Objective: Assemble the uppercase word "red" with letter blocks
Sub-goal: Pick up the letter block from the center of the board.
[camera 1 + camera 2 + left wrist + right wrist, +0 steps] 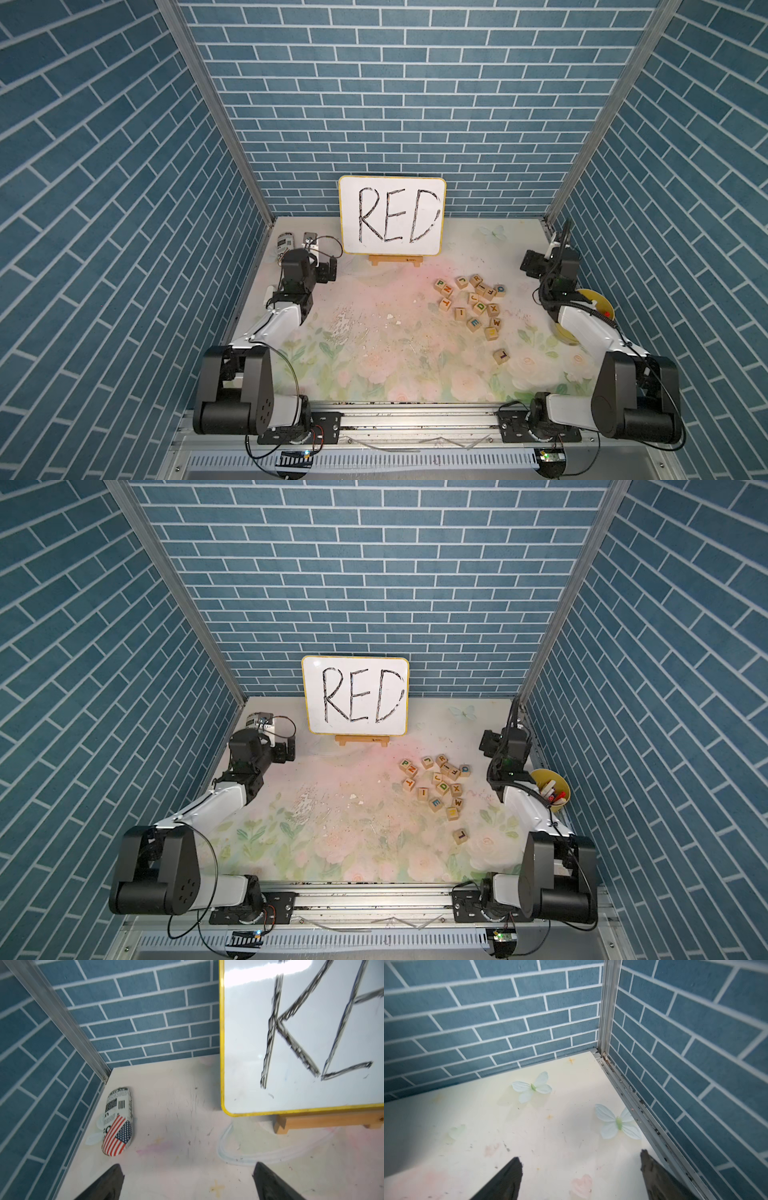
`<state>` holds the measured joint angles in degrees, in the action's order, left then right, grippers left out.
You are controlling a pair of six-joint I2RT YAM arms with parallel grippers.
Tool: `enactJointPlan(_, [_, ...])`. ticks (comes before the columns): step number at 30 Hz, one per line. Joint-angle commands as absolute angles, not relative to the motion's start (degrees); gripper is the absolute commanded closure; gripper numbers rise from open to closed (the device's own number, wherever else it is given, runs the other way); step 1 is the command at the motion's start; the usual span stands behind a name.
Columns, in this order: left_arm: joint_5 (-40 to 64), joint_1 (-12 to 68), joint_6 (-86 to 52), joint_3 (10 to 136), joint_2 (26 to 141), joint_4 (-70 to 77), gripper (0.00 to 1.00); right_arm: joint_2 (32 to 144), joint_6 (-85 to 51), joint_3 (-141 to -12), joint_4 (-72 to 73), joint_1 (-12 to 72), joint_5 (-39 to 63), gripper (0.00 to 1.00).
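You are looking at the letter blocks (460,312) lying in a loose cluster on the right half of the flower-printed desk (374,365), well in front of the whiteboard (392,214) that is standing on its wooden stand (395,260) with "RED" handwritten on it in black. In both top views the R block (476,279) is sitting at the far edge of the cluster. The D block (480,306) is lying near the middle and the E block (473,323) nearer the front. The three are lying apart with other cubes between them, so they are not forming the word.

Your left gripper (189,1169) is hovering near the far left corner of the desk, well apart from the blocks. Its jaws are standing wide apart over bare desk, beside the whiteboard's yellow edge. A flag-printed pouch (118,1122) is lying by the left wall.

Your right gripper (580,1157) is hanging at the far right corner, beyond the cluster. It is also spread wide, gripping nothing and facing two pale butterflies (532,1087) on the desk. A yellow bowl (540,777) holding markers is sitting just beside the right arm.
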<state>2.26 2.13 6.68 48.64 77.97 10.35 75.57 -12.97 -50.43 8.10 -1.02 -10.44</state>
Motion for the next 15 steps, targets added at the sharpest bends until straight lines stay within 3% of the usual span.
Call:
enactJointPlan(1, [4.9, 2.1, 10.4, 57.2, 76.7, -16.2, 0.01, 76.1, -20.7, -55.8, -17.1, 1.4, -7.3, 0.08])
enactJointPlan(5, [4.6, 2.1, 14.8, 68.8, 76.5, -35.7, 0.01, 73.5, -25.8, -57.7, -26.0, 6.4, -6.8, 0.01])
enactJointPlan(9, [5.0, 2.1, 13.7, 75.8, 76.1, -47.0, 0.01, 70.8, -33.7, -59.8, -34.8, 7.5, -2.1, 0.01])
enactJointPlan(12, [6.3, 2.1, 11.8, 76.1, 73.6, -49.1, 0.01, 65.5, -33.6, -56.9, -33.4, 7.6, 6.6, 0.01])
enactJointPlan(15, [8.6, 2.2, 14.3, 78.6, 72.7, -53.3, 0.01, 58.2, -33.7, -50.4, -27.0, 7.7, 8.2, 0.08])
